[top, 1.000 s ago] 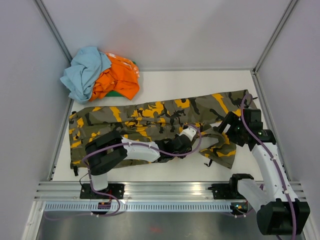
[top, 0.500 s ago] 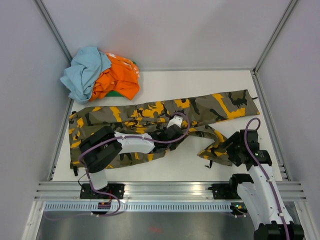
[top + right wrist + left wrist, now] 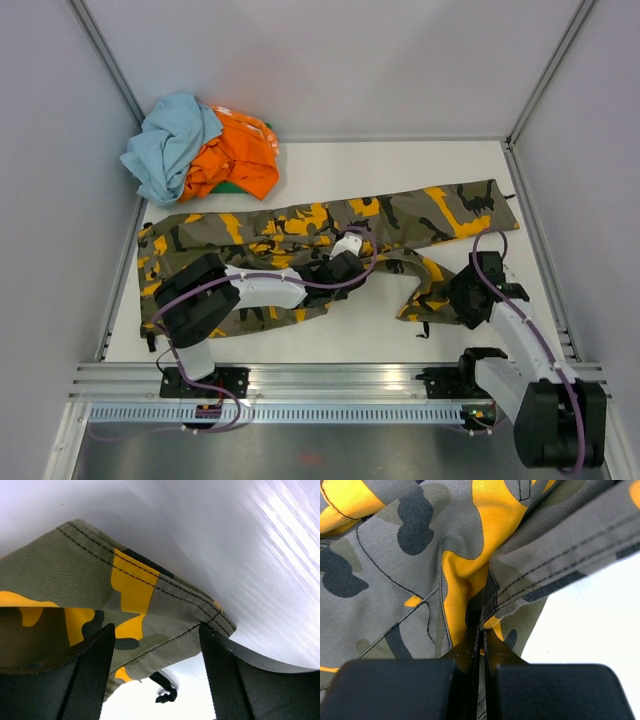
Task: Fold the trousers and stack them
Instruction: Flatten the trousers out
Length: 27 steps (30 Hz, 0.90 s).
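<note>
Our left fingers (image 3: 470, 652) stay pinched shut on a fold of the trousers (image 3: 300, 225), which lie spread across the surface (image 3: 400, 170), and have dragged it leftward. Our right fingers (image 3: 95, 670), back from the far-right hem, now stand wide apart around the near leg's hem.
</note>
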### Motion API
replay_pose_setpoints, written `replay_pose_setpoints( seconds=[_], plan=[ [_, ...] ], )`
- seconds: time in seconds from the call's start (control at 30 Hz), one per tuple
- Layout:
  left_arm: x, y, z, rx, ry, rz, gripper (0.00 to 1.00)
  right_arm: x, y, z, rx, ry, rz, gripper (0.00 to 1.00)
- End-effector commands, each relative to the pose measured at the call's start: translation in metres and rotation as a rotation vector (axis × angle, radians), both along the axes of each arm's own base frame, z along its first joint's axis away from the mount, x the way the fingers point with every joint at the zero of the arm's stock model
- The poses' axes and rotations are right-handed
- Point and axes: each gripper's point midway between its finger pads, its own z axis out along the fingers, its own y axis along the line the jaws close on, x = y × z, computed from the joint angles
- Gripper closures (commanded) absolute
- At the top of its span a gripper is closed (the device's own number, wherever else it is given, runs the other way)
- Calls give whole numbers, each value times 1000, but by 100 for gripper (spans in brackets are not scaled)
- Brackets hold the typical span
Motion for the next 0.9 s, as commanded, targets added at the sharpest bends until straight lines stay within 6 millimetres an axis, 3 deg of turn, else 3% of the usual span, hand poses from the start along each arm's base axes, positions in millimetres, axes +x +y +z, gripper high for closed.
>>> replay_pose_setpoints(
  seconds=[0.0,0.03,0.07,0.13,0.17,0.23,0.33,0.53,0.7,0.8,0.83,0.87],
  plan=[
    [1,17,6,40,-17,20,98,8,-9,-18,-61,56,64,28],
    [1,17,7,43,-23,14,98,7,-13,-23,-90,95,96,33],
    [2,18,8,47,-27,17,98,13,-16,-20,-108,88,106,46],
    [4,19,14,46,-41,17,98,19,-23,-20,-151,88,123,58],
    [4,19,16,42,-45,19,98,20,-23,-20,-152,85,124,67],
    [4,19,22,35,-52,19,98,29,-22,-15,-146,59,123,75],
    [3,19,28,17,-56,20,98,45,-16,-6,-116,-8,121,99],
    [0,20,40,2,-62,3,98,71,-51,33,-251,-84,103,100],
    [-13,18,47,-40,-88,-57,98,86,-96,53,-306,-100,47,100],
    [-24,12,50,-51,-91,-99,98,91,-96,50,-245,-42,107,100],
    [-25,11,51,-47,-95,-108,98,100,-91,63,-223,-78,141,99],
    [-27,9,51,-46,-97,-112,98,99,-85,68,-201,-89,157,86]
  ],
)
